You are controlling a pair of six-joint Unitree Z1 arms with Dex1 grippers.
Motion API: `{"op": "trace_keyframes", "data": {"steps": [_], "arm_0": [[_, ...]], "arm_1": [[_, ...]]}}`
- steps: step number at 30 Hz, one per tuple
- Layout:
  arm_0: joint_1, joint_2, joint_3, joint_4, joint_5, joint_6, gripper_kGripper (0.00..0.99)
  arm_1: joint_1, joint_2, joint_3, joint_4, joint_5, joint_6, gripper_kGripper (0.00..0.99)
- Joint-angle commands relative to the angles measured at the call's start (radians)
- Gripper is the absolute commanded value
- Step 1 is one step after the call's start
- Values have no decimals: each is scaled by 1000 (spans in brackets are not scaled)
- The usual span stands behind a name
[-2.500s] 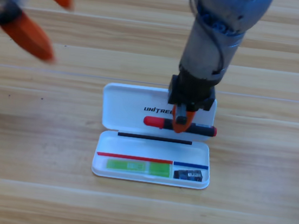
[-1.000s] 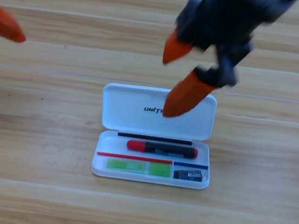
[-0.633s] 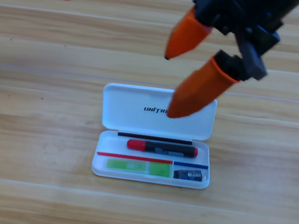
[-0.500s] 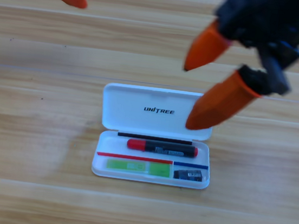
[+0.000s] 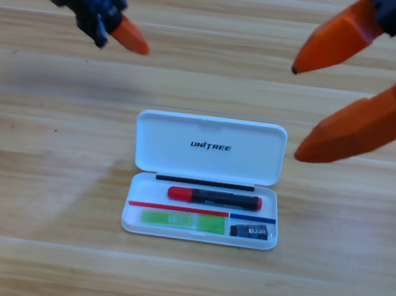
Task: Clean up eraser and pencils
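high view: eraser (image 5: 249,231), green pencil (image 5: 182,220) and red-capped pencil (image 5: 214,197) lie inside the open white case (image 5: 211,132). right gripper (image 5: 307,114) is spread wide; left gripper (image 5: 140,45) appears pressed together above-left. a careless lid push could slide the case.

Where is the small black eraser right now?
The small black rectangular eraser lies in the front right compartment of the open white case, right of the translucent green pencil and below the red-capped black pencil.

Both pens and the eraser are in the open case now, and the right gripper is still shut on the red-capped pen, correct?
Not quite. The high view shows the right gripper open and empty at the upper right; the red-capped pen lies in the white case. The green pen and eraser are in there too.
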Motion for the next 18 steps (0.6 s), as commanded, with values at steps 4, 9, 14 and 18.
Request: {"op": "trace_keyframes", "data": {"steps": [4,9,14,18], "arm_0": [[-104,86,39,-11,17,39,0],[-123,103,51,-18,-3,51,0],[-136,117,60,-17,-21,70,0],[-146,120,77,-17,-31,76,0]], "arm_1": [[-21,-33,46,-56,19,15,945],[-21,-26,51,-62,44,21,945],[-21,-20,59,-73,50,28,945],[-21,-18,66,-80,54,28,945]]}}
